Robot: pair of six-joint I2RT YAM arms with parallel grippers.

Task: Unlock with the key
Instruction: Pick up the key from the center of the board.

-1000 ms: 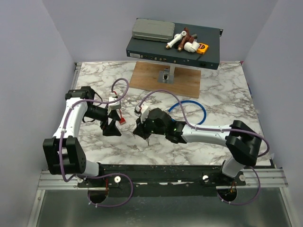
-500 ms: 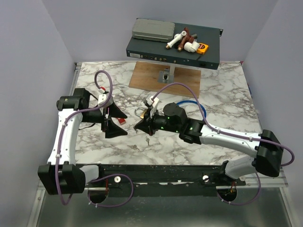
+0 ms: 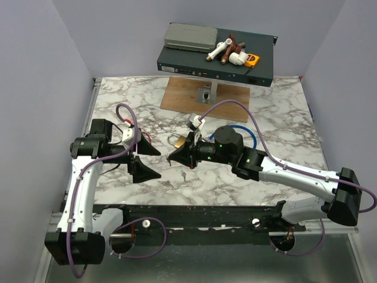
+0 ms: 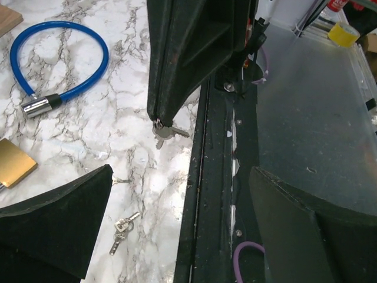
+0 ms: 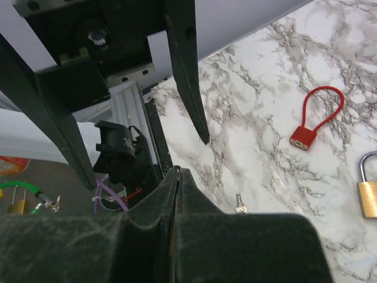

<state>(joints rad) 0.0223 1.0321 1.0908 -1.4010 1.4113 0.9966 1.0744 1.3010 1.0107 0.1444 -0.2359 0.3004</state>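
My right gripper (image 3: 171, 159) hovers above the front-middle of the marble table (image 3: 277, 118), shut on a small key bunch (image 4: 162, 132) that dangles from its tip (image 4: 154, 115). That same key (image 3: 184, 175) shows just below the tip in the top view. A brass padlock (image 3: 177, 140) lies just behind the right gripper; it also shows at the right wrist view's edge (image 5: 368, 188). My left gripper (image 3: 159, 164) is wide open and empty, facing the right gripper's tip from the left, close but apart (image 4: 181, 174).
A red cable lock (image 5: 309, 127) and a blue cable lock (image 4: 56, 65) lie on the marble. A loose key (image 5: 238, 203) and another key bunch (image 4: 121, 230) lie near the front rail (image 4: 218, 194). A wooden board (image 3: 206, 97) and a raised shelf (image 3: 215, 59) stand at the back.
The right gripper has lifted off the table with the key. The left gripper has swung round to face it, staying open.
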